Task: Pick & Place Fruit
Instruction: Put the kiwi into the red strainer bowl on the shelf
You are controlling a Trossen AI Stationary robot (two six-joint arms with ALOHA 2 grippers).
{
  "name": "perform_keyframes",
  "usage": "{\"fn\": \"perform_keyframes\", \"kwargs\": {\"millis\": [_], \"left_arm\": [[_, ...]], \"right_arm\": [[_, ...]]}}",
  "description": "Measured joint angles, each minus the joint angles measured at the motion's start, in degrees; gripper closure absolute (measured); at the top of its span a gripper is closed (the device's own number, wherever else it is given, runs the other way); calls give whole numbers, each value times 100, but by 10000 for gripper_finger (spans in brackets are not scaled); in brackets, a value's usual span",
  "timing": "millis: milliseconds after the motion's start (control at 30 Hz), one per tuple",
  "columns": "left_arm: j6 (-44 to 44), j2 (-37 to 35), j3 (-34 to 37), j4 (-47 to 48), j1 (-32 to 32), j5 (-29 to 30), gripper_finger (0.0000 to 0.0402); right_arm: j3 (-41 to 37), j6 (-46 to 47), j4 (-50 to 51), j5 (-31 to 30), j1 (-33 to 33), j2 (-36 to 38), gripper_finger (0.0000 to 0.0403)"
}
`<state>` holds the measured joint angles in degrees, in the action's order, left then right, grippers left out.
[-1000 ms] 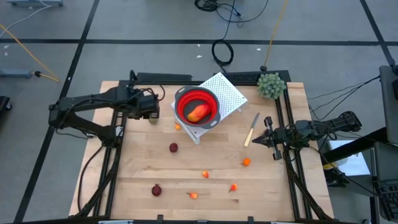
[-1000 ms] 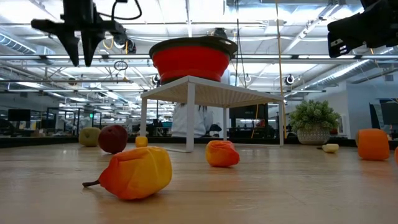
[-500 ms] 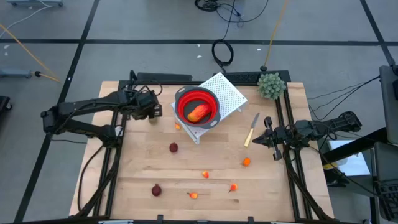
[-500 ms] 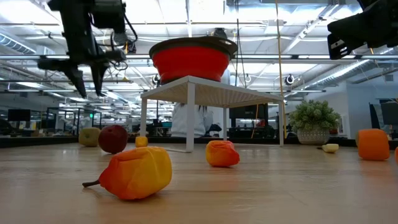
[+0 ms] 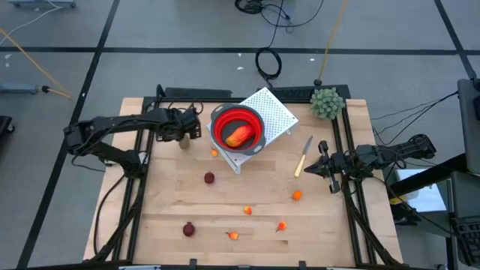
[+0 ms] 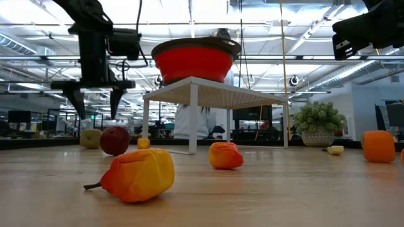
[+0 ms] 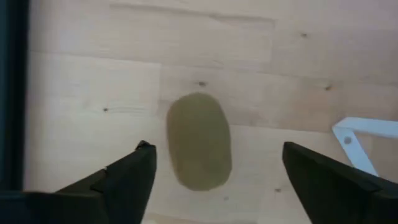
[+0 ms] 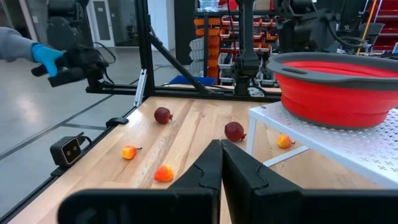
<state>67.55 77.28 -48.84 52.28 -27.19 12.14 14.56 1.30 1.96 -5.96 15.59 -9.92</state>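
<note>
Left tool (image 5: 182, 136) hangs above the brown oval fruit (image 7: 199, 140), fingers (image 7: 127, 177) spread wide on either side, gripping nothing; oval lies on the tabletop (image 5: 255, 187) just beside the white rack (image 5: 271, 114). Red bowl (image 5: 238, 127) on the rack holds the red-and-yellow piece (image 5: 238, 136). Dark red balls (image 5: 209, 178) and orange bits (image 5: 298, 195) lie scattered across the tabletop. Right tool (image 5: 324, 169) waits closed at the right edge, near the knife (image 5: 304, 156).
</note>
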Motion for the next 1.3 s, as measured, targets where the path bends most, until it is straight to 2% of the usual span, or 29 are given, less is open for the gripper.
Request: {"fn": "perform_keyframes", "kwargs": {"millis": [233, 633, 967, 1300], "left_arm": [[-295, 258, -3, -32, -409, -709, 17], [-386, 299, 12, -39, -899, -765, 36], [29, 299, 733, -655, -1031, -1209, 36], [68, 299, 863, -1060, -1031, -1018, 36]], "right_arm": [[-1, 0, 0, 0, 0, 1, 403], [0, -1, 2, -1, -1, 0, 403], [-1, -44, 2, -16, -1, 0, 403], [0, -44, 2, -22, -1, 0, 403]]}}
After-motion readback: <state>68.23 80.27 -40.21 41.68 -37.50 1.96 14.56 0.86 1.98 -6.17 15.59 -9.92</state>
